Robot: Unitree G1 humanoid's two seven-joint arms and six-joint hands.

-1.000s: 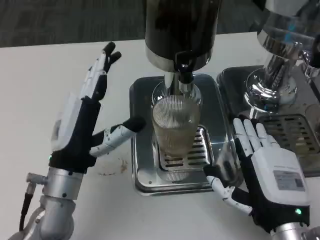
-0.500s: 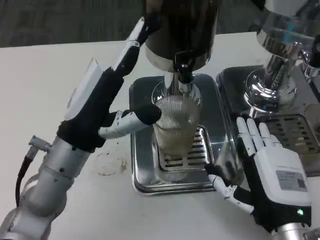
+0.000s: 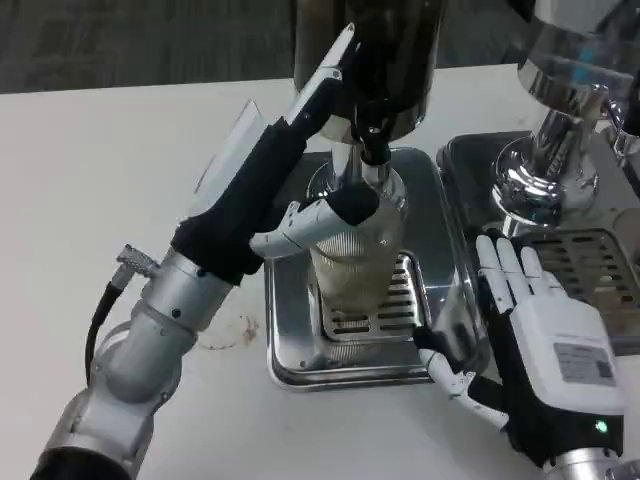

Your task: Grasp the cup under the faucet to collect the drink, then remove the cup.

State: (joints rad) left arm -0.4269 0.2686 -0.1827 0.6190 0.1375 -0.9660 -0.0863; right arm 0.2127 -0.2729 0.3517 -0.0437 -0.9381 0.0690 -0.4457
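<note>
Under the faucet on the metal tray, the cup now stands below the left hand, which has swung in, grasp still unclosed, while the spread right hand waits.

The cup is ribbed clear glass. The drip tray is glossy polished metal, its grate slotted. The surface is matt white.

The left robot hand has swung in above the cup.
</note>
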